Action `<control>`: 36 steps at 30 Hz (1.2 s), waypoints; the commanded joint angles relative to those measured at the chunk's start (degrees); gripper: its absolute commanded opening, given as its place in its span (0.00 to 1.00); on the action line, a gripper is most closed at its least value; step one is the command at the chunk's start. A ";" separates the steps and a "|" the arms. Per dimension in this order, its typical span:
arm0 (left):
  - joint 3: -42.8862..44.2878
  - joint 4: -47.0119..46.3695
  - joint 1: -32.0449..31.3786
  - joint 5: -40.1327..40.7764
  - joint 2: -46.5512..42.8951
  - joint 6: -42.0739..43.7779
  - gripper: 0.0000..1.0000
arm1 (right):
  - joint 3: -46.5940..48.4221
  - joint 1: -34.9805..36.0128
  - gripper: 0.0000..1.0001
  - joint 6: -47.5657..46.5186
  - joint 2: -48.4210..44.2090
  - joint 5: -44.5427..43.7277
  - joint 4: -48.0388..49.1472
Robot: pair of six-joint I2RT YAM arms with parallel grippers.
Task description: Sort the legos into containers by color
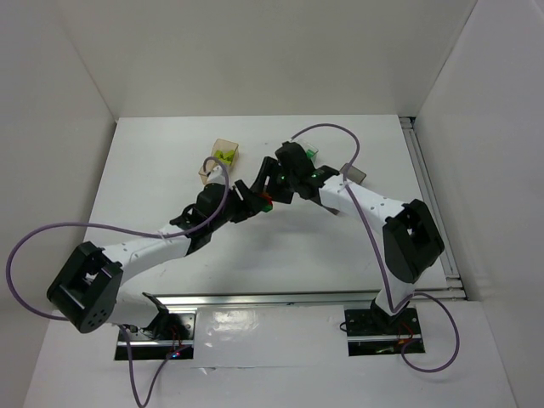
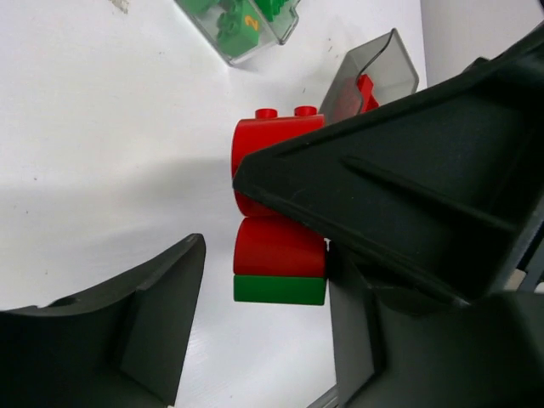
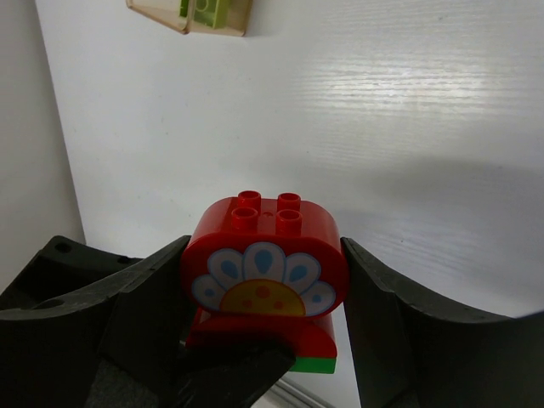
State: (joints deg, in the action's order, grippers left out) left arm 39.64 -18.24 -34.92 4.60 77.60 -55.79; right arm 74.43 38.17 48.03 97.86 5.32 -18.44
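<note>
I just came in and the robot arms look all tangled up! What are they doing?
Both arms meet in the middle of the table at one little stack of bricks. The right claw is squeezing the red flower brick on top. The left claw sits open around the plain red brick and green brick below it. Nearby, the amber tub holds lime bricks, and the grey tub has a red piece inside.
</note>
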 commanded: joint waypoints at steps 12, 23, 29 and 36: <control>3.16 2.59 1.08 8.49 -3.77 2.35 0.00 | -6.23 -5.90 0.44 -1.27 -5.40 13.22 -0.02; 0.27 2.60 1.08 5.86 -0.71 2.35 0.00 | -8.51 -9.43 0.43 -1.80 -5.40 10.94 0.51; 0.26 2.60 -0.76 4.72 2.38 1.74 0.00 | -7.90 -10.66 0.42 -1.28 -5.93 8.48 0.51; 0.26 2.60 -1.29 5.95 5.28 2.43 0.00 | -4.56 -11.19 0.41 -3.46 -8.47 3.13 -3.35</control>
State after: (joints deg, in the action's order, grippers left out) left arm 40.32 -19.07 -37.39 4.78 81.58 -54.33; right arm 67.18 29.56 47.42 94.50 15.92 -17.34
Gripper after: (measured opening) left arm 0.439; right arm 0.721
